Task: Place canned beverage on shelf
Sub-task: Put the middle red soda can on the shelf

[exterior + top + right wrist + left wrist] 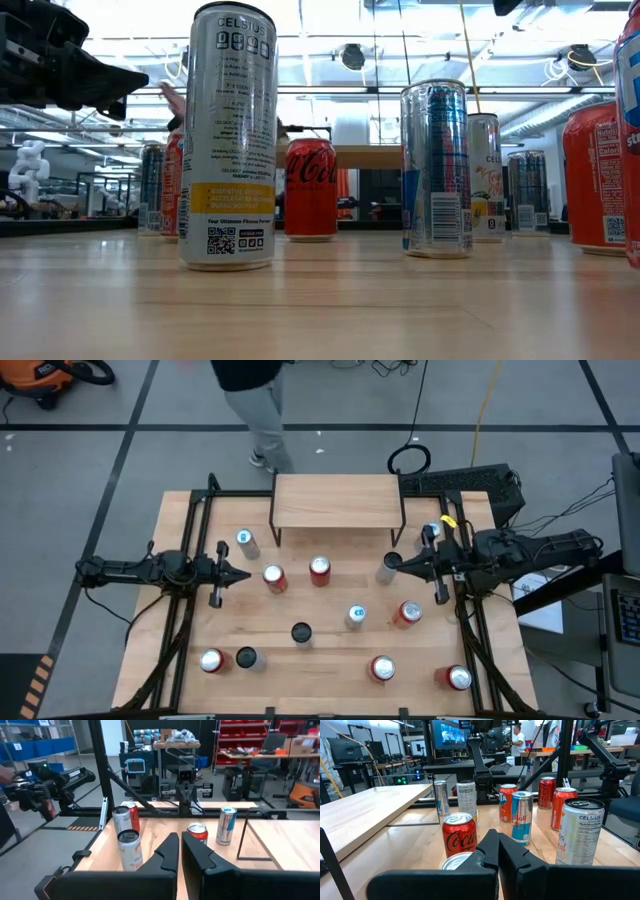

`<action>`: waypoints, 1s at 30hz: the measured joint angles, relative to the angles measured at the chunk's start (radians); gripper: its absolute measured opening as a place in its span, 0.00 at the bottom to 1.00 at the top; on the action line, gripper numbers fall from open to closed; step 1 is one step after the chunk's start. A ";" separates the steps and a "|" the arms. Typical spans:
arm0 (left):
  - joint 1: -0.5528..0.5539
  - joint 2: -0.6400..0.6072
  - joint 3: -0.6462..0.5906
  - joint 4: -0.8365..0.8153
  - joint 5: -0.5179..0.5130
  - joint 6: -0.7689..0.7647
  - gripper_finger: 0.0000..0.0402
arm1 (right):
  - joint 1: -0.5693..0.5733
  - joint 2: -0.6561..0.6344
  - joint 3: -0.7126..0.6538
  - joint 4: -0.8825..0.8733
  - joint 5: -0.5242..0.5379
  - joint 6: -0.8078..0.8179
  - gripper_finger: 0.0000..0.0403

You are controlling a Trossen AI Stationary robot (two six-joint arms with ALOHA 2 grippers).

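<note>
— Wooden tabletop (pixel 330 650), grey floor round it, and a person (pixel 250 410) standing past the far edge. What sits on the left?

— Left gripper (pixel 243 575), low over the table at its left side, fingers pinched together with nothing between them. Just ahead of its tip stands a red cola can (pixel 274 578); the left wrist view shows a silver can top right under the fingers, which may be that same can, though I cannot be sure from that angle. A pale silver can (pixel 245 541) stands a little ahead of the tip and off toward the shelf side.

— And the shelf?

— The shelf (pixel 337 500) stands at the far middle of the table, between the two grippers and farther back than both, its light top bare. No can rests on it.

— Cans in the middle?

— A second red can (pixel 319 570) stands between the grippers, just in front of the shelf. Nearer the front edge are a black-topped can (pixel 301 632) and a blue-and-silver can (pixel 356 616).

— The right side?

— Right gripper (pixel 399 563), also closed and holding nothing, tip pointing toward the left gripper. A dark-topped can (pixel 388 568) stands well below its tip, not touching it. An orange-red can (pixel 407 613) stands just beside it toward the front edge.
</note>
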 joint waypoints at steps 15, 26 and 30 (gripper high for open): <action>0.000 0.000 0.000 0.002 0.000 0.000 0.00 | 0.000 0.128 0.166 -0.115 0.000 -0.011 0.00; 0.000 0.000 0.000 0.002 -0.001 0.000 0.00 | 0.000 0.220 0.317 -0.265 0.002 -0.011 0.00; 0.000 0.000 0.000 0.006 -0.043 0.003 0.00 | 0.000 0.233 0.332 -0.281 0.003 0.000 0.00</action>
